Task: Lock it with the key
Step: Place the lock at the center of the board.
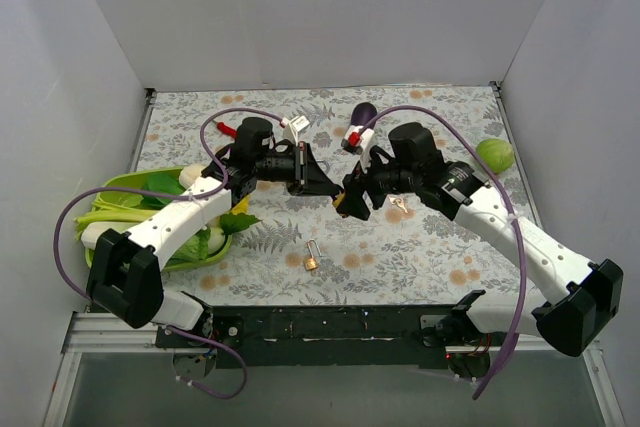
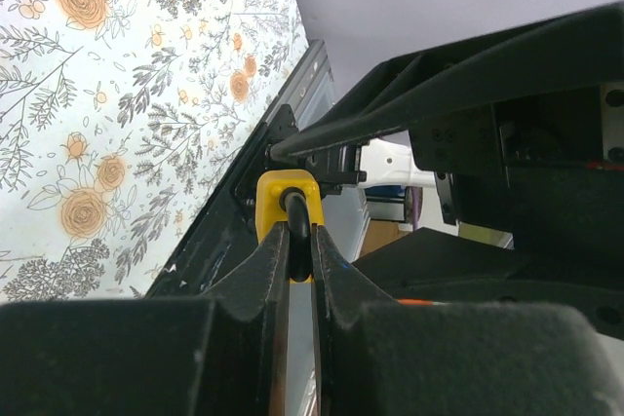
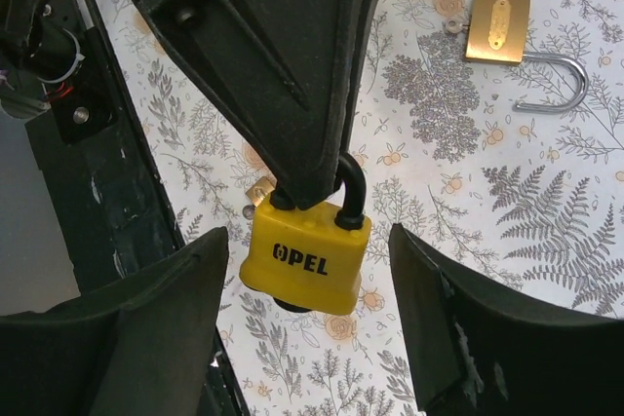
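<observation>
Left gripper (image 2: 300, 236) clamps black shackle of yellow plastic-cased padlock (image 3: 304, 258), body hanging toward 6 o'clock. Right gripper (image 3: 307, 241) open, jaws straddling body at 9 and 3, not touching. Small metal key (image 1: 399, 205), apparently, lies nearer right gripper.

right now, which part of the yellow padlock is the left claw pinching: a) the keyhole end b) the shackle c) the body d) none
B: the left claw is shut on the black shackle, with the body of the yellow padlock hanging free below.
</observation>
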Controlling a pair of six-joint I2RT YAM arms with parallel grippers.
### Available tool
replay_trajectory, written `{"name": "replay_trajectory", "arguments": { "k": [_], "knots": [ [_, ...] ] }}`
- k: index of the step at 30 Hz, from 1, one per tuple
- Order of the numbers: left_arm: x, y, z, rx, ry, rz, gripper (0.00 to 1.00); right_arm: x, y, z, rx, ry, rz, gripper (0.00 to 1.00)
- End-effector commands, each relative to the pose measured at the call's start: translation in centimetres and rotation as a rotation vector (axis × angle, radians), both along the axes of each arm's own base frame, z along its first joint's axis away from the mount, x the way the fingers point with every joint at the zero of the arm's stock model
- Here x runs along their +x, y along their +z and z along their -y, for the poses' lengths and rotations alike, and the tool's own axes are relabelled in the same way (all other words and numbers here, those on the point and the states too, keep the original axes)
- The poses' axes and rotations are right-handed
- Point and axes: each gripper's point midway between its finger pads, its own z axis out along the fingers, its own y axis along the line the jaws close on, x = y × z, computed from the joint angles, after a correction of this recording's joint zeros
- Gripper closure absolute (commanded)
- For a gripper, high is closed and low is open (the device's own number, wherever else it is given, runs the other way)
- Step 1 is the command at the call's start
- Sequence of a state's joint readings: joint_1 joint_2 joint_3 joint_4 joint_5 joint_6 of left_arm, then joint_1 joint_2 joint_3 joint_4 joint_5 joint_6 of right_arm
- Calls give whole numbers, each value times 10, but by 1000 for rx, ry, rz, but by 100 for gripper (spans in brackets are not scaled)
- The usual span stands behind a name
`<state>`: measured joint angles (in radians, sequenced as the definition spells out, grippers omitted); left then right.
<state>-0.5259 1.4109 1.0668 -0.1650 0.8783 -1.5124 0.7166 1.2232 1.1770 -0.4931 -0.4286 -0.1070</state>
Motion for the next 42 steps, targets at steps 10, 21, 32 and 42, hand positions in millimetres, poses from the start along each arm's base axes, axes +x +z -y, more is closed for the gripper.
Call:
{"name": "replay_trajectory", "arguments": {
  "k": [10,21,32,42],
  "knots": [
    [-5,25,1,-82,9,15,100,5,-3,-6,-11,-9,58,32],
    [-4,24,2,-84,10,7,100,12,-7,-8,-23,-28,65,78],
    [48,12,-34,9,216,44,2,39,-28,19,-59,-205,-36,99],
    [136,48,-112,302,658,436,2,101,-104,63,-253,-603,-162,99]
  ]
}}
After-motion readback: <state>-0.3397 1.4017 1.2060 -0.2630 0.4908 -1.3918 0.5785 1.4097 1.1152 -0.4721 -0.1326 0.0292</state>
